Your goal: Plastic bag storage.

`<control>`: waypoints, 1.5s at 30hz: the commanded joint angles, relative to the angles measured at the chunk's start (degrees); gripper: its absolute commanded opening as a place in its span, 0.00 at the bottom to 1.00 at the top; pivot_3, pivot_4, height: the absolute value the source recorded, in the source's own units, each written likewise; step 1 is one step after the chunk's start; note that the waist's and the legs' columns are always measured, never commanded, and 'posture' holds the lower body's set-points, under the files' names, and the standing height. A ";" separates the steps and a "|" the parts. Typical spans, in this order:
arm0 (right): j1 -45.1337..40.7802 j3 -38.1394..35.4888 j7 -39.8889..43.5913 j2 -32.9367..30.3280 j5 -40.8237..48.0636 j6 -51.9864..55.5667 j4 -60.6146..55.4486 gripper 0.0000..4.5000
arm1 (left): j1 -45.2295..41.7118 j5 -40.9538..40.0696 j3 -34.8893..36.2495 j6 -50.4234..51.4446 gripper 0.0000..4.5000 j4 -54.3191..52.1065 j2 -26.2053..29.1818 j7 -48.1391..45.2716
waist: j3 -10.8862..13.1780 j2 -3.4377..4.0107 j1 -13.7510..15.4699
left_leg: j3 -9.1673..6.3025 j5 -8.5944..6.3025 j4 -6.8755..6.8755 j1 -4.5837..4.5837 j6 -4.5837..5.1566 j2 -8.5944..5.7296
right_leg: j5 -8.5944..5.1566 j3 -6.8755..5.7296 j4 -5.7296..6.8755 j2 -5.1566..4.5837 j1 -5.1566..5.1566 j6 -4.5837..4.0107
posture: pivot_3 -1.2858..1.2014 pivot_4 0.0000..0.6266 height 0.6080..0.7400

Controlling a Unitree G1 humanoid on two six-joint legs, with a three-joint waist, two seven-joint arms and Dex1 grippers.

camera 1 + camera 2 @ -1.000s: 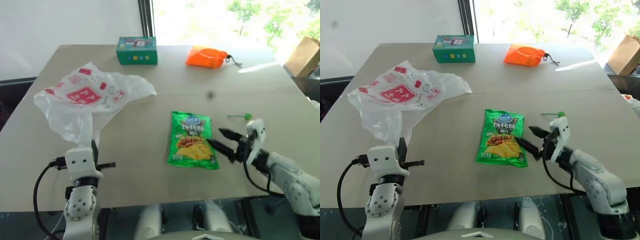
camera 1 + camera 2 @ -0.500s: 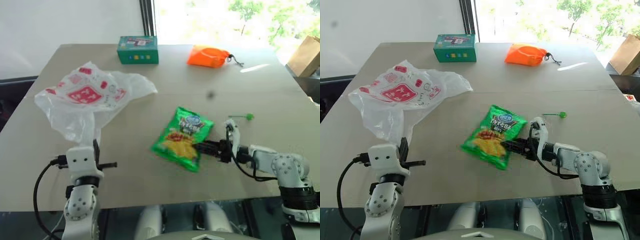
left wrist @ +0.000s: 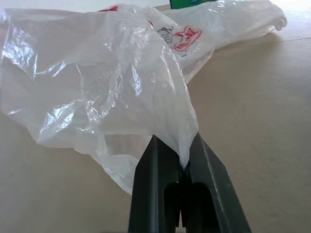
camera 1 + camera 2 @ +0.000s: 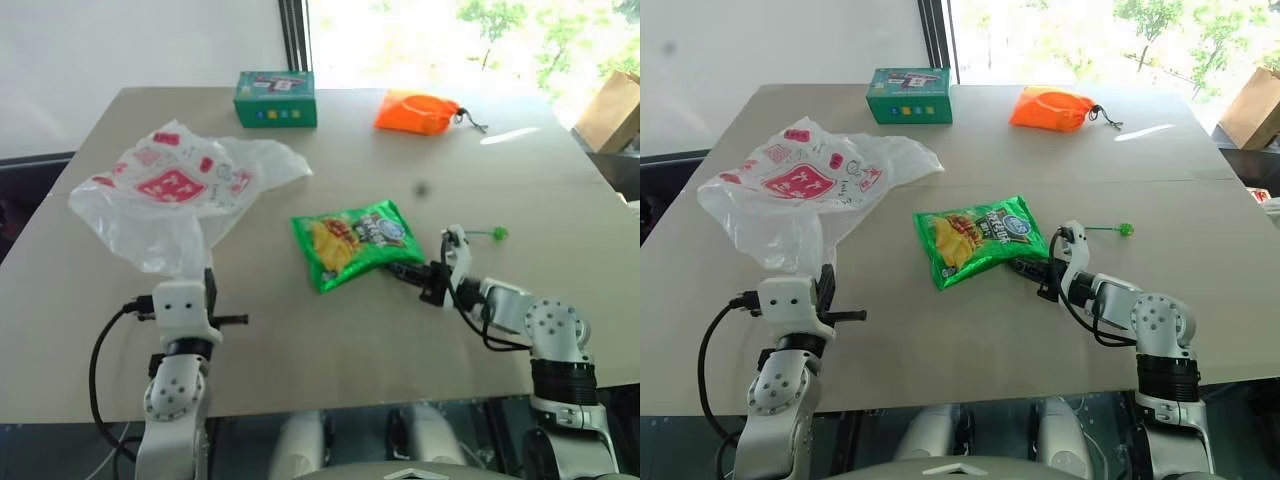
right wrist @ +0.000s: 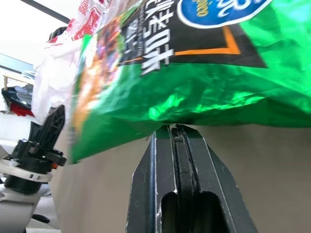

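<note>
The plastic bag (image 4: pixel 170 196), crinkly translucent white with red printed squares, lies bunched on the table's left side. My left gripper (image 3: pixel 182 148) is shut on the bag's near edge, a fold pinched between its black fingers. Right of the bag lies a glossy green chip packet (image 4: pixel 353 243), turned sideways. From the right, my right gripper (image 4: pixel 394 269) reaches low over the table and is shut on the packet's near edge (image 5: pixel 194 97), which rises over the closed fingertips. The left gripper also shows in the right wrist view, beyond the packet.
A green box (image 4: pixel 276 99) and an orange drawstring pouch (image 4: pixel 420 112) sit at the table's far edge. A green lollipop (image 4: pixel 486 234) lies just beyond my right wrist. A brown paper bag (image 4: pixel 608 110) stands off the table at far right.
My right gripper has closed on the chip packet's edge and swung left, so the packet now lies sideways and nearer the bag. My left gripper still holds the bag and has edged slightly right.
</note>
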 commanded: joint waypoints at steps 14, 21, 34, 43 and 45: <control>1.63 23.95 20.55 -21.09 -49.50 -63.62 -7.32 0.99 | 0.76 -0.16 0.34 -1.84 0.00 0.34 1.02 -0.95 | 0.15 0.21 -0.41 | -0.01 0.04 0.00 0.04 -0.07 -0.06 | -0.02 0.00 0.00 0.07 -0.02 0.05 | 0.52 0.24 1.00; 2.73 20.42 23.09 -18.83 -45.58 -61.32 -1.46 0.99 | 0.55 -0.09 0.48 -2.31 0.00 0.88 0.98 -0.66 | 0.17 0.16 0.14 | 0.01 0.06 0.03 0.05 -0.09 -0.06 | -0.02 -0.06 -0.01 -0.02 0.02 0.04 | 0.52 0.24 1.00; 5.78 11.46 19.88 -16.75 -24.88 -33.58 -8.47 0.99 | 0.82 -0.24 0.19 -2.60 0.00 1.64 0.70 -0.76 | 0.27 0.27 0.02 | -0.03 0.08 0.01 0.06 -0.13 0.11 | -0.01 -0.08 0.04 -0.01 0.03 0.00 | 0.52 0.24 1.00; 5.69 0.35 -2.15 -3.57 1.49 1.89 -10.64 0.99 | 1.69 -0.57 -0.01 -2.05 0.00 1.06 0.59 -1.16 | 0.23 0.25 -0.09 | -0.10 -0.08 0.01 -0.01 0.15 -0.02 | 0.00 -0.03 0.00 -0.36 0.03 0.00 | 0.52 0.24 1.00; 3.80 -0.64 -5.56 0.18 2.64 3.05 -8.52 0.99 | 1.78 -0.39 -0.30 -2.00 0.00 1.00 0.54 -1.13 | 0.23 0.26 -0.38 | -0.08 -0.09 0.00 0.03 0.15 0.00 | 0.00 -0.01 0.03 -0.30 0.03 0.00 | 0.52 0.24 1.00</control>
